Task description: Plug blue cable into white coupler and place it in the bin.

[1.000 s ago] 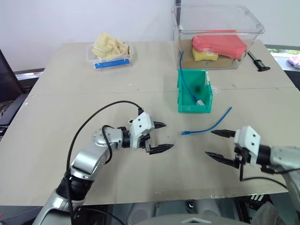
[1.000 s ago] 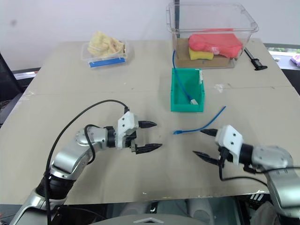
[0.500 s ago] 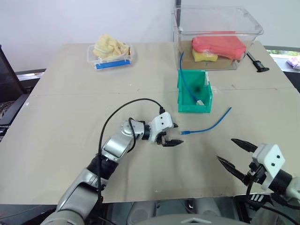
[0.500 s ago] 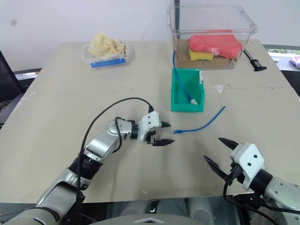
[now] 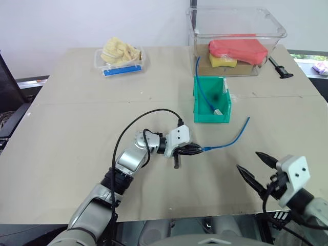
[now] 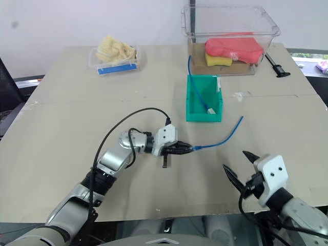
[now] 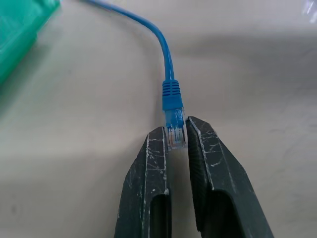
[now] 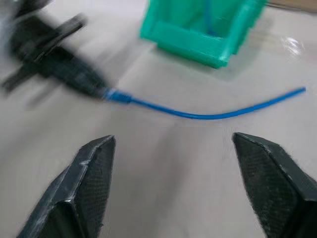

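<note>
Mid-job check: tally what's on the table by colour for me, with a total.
Blue: 2, the blue cable and a second blue cord in the bin
Green: 1, the bin
Clear: 2, large tub, small tray
Black: 1, a tool
Total: 6

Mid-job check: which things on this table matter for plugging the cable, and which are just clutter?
Job items:
- thin bright-blue cable, its clear plug pinched by the left gripper
- small teal-green plastic bin
- right gripper, open

Lying about:
- large clear plastic tub holding red and yellow items
- small clear tray with blue strip
- second blue cord in the bin
</note>
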